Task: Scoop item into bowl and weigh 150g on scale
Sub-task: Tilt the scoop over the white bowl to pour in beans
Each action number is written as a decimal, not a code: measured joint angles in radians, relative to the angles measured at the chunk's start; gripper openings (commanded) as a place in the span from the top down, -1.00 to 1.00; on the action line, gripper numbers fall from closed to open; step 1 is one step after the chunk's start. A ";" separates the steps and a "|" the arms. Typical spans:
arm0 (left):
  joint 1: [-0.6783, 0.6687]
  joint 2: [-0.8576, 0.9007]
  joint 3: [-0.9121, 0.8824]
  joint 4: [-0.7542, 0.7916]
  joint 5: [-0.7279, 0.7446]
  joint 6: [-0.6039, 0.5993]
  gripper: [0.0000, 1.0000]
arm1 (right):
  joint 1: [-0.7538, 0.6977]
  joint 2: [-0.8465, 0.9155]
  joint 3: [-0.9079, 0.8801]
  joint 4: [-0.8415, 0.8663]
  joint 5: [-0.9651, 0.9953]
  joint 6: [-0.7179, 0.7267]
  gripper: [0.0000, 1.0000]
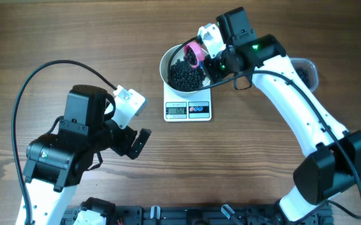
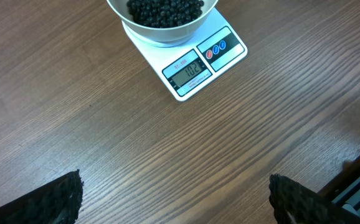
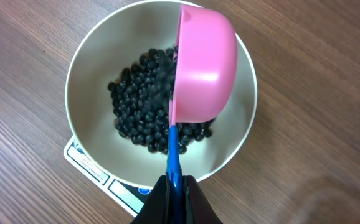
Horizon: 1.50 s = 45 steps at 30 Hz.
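The white bowl [image 1: 170, 58] stands on the white scale [image 1: 188, 110] and holds a dark pile of the black bead-like item [image 1: 185, 75]. My right gripper [image 1: 209, 57] is shut on the blue handle [image 3: 173, 155] of a pink scoop [image 3: 203, 65], which is tipped on its side over the bowl [image 3: 83, 68] above the item [image 3: 136, 109]. My left gripper [image 1: 137, 142] stands open over bare wood, well to the left of and nearer than the scale. In the left wrist view its fingers [image 2: 60, 200] are wide apart with nothing between them, and the scale [image 2: 195, 70] with its lit display lies ahead.
A clear plastic tub [image 1: 306, 70] with more dark pieces sits at the right, mostly hidden behind the right arm. A black cable loops over the table at the left. The arm bases stand along the near edge.
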State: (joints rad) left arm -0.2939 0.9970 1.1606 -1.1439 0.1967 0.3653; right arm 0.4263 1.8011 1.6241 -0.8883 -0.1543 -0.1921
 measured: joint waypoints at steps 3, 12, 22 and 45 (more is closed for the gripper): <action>0.000 0.000 0.000 0.000 0.000 0.000 -1.00 | 0.028 0.000 0.000 0.000 0.046 -0.008 0.91; 0.000 0.000 0.000 0.000 0.000 0.000 -1.00 | 0.074 0.000 0.000 0.006 0.192 -0.046 0.91; 0.000 0.000 0.000 0.000 0.000 0.000 -1.00 | 0.092 -0.001 0.000 0.014 0.233 -0.061 0.91; 0.000 0.000 0.000 0.000 0.000 0.000 -1.00 | 0.135 -0.031 0.000 0.036 0.259 -0.018 0.91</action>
State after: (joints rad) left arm -0.2939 0.9970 1.1606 -1.1442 0.1967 0.3653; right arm 0.5613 1.7706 1.6241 -0.8520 0.1047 -0.2096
